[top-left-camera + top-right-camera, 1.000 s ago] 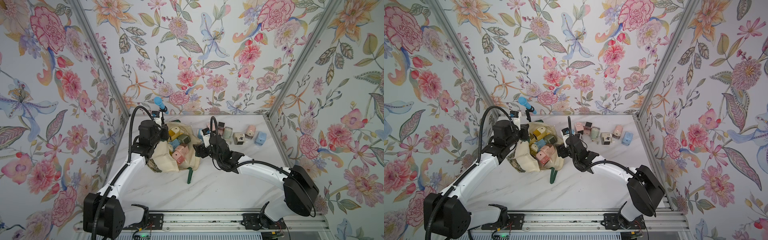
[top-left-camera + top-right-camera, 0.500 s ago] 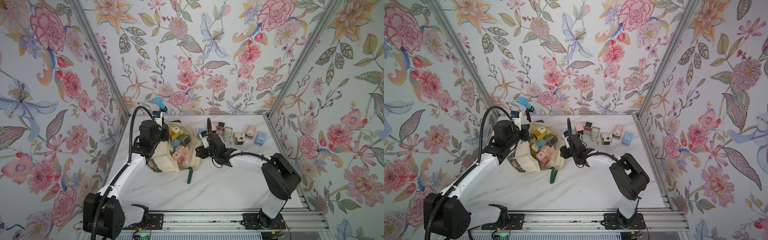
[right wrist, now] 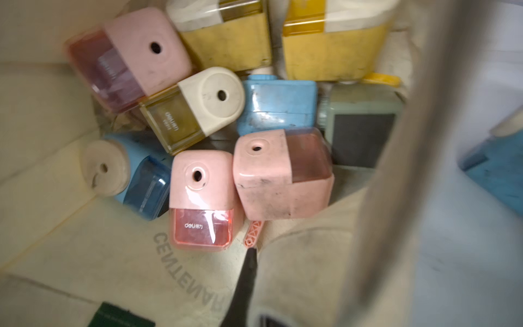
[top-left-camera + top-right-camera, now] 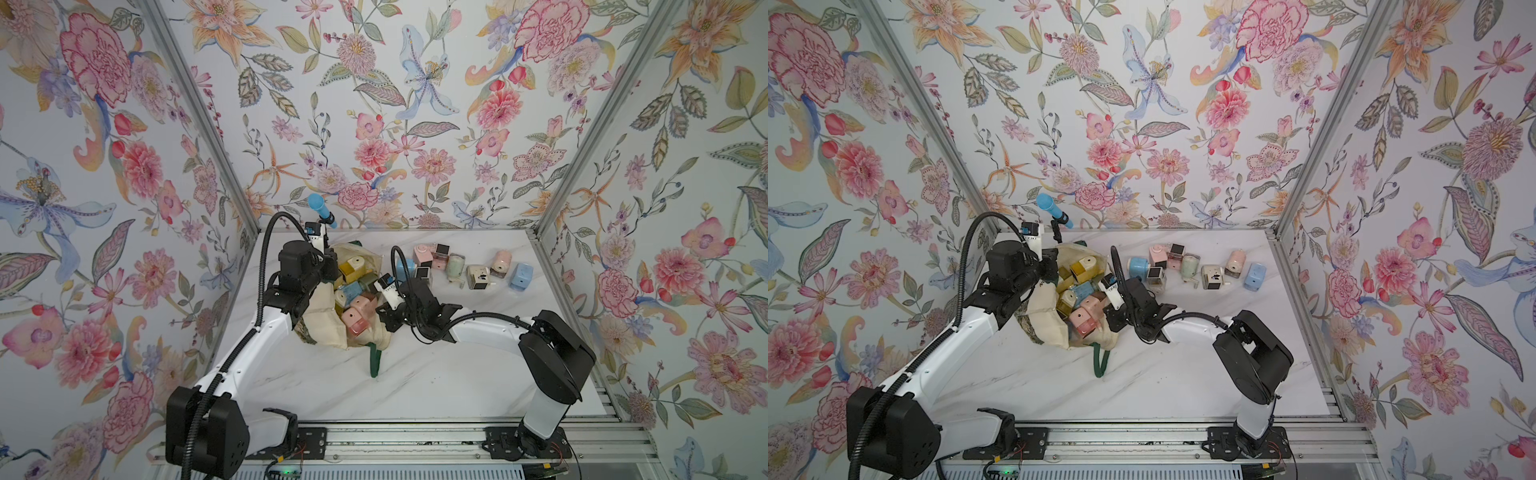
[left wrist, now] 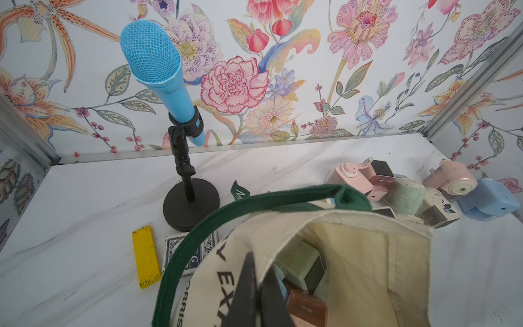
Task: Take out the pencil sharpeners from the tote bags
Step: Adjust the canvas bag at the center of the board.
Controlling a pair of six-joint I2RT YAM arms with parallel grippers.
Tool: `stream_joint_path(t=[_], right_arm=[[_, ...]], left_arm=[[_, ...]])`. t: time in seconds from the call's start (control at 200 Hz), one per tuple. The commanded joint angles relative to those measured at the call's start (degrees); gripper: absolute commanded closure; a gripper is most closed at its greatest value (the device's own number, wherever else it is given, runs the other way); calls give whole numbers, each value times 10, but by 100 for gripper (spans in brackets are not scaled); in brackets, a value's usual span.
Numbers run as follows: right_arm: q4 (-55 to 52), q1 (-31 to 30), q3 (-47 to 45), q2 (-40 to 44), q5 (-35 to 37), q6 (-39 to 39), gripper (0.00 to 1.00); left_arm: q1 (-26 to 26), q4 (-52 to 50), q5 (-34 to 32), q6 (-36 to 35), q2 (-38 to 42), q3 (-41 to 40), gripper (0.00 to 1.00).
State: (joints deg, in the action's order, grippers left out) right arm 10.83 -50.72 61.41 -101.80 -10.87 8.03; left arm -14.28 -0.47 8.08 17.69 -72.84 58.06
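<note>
The step in hand looks like opening up the bag rather than picking. The left claw is pressed together on the rim of the cream canvas tote bag beside one of its dark green strap handles. The right claw is pressed together at the opposite rim and seems to be pinching a fold of the canvas, though only one dark finger shows and the cloth hides the other. A loose row of pastel plastic pencil sharpeners already lies on the white marble counter, well apart from the bag. A heap of boxy pink, blue, yellow and sage ones sits inside its mouth, so the task is partway at most. Nearest the right claw is a pink boxy plastic sharpener. Its thin pink crank handle lies just beyond the fingertip, not between the jaws. The next move, I judge, calls for drawing the rims apart or tipping the bag to spill the heap. Failing that, the claw would need to let go of the cloth, spread and reach in for that pink one.
</note>
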Motion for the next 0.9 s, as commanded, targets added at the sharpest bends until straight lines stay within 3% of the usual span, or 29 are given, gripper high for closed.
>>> stream_joint_path(t=[0.0, 0.185, 0.315, 0.45, 0.716, 0.896], right_arm=[[-6, -38, 14, 4, -78, -58, 100], [-32, -49, 24, 7, -61, -79, 99], [-35, -31, 17, 23, -44, -67, 61], [-2, -24, -17, 68, -11, -59, 44], [46, -49, -78, 182, 117, -78, 36], [65, -95, -84, 207, 125, -100, 35]], left_arm=[[-8, 53, -17, -14, 30, 23, 100], [-7, 55, -20, -17, 28, 21, 100], [-7, 55, -17, -15, 28, 21, 100], [-7, 57, -13, -14, 28, 20, 100], [-7, 57, -9, -14, 28, 21, 100], [-7, 55, -7, -14, 24, 22, 100]])
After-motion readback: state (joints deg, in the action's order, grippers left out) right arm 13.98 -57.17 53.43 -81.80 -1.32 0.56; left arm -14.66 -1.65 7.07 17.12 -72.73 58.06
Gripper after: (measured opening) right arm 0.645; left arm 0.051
